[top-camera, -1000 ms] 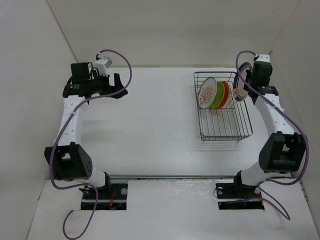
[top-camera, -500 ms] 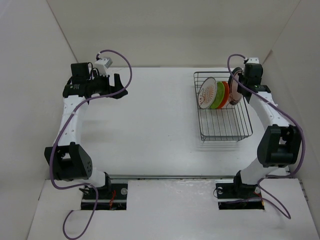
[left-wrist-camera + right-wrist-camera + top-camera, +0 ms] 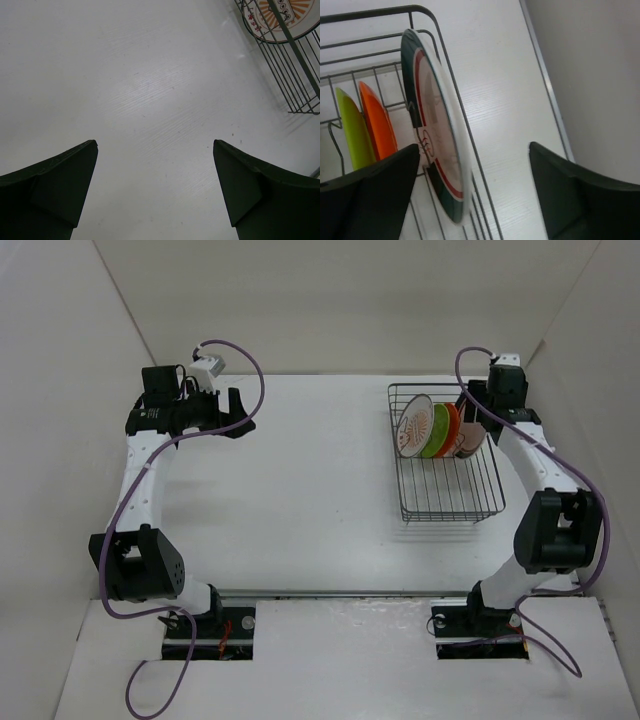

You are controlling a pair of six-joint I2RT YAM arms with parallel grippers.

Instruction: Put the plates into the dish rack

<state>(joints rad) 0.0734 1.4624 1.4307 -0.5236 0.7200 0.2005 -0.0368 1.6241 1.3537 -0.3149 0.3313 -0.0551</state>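
Observation:
The black wire dish rack (image 3: 448, 490) stands at the right back of the table. Several plates stand on edge in it: white with an orange sunburst (image 3: 411, 428), lime green (image 3: 434, 431), orange (image 3: 450, 427), and the larger ringed one (image 3: 468, 439) at the rack's right side. My right gripper (image 3: 477, 408) hangs over that ringed plate (image 3: 439, 140), open, fingers wide apart and gripping nothing. The plate stands just inside its left finger (image 3: 380, 190). Lime green (image 3: 351, 131) and orange (image 3: 378, 127) plates show beside it. My left gripper (image 3: 236, 412) is open over bare table, far left.
The rack's right wire wall (image 3: 470, 145) runs just beside the ringed plate, with a strip of table and the side wall (image 3: 600, 75) beyond. In the left wrist view the rack's corner (image 3: 300, 75) and the sunburst plate (image 3: 287, 15) sit at the top right.
My right gripper carried the ringed plate left into the rack, then opened and let it go; the plate now leans there on its own. The left arm has not moved.

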